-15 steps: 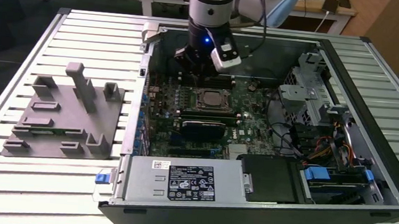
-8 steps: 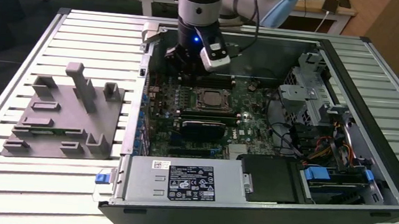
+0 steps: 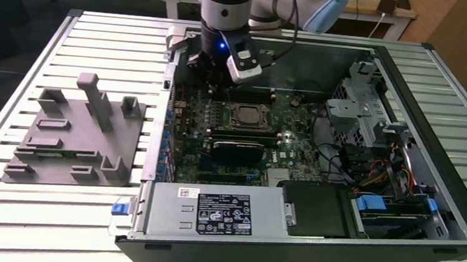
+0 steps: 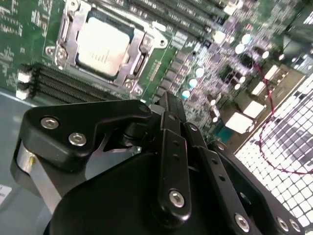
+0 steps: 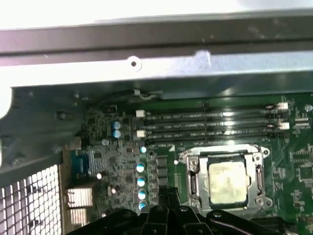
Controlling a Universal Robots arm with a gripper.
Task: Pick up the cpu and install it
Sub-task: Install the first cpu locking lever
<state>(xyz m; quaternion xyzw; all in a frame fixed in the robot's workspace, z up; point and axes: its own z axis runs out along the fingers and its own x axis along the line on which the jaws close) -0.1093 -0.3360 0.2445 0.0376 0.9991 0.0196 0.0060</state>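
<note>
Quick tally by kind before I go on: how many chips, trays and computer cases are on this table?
cpu: 1, sitting in the socket
grey moulded tray: 1
open computer case: 1
Total: 3

Silvery-white cpu (image 5: 226, 182) in a green motherboard (image 5: 117, 147); plain grey moulded tray (image 3: 65, 149); pale silver tabletop (image 3: 22, 52) striped with parallel slats; blue drive latches (image 3: 370, 203).
</note>
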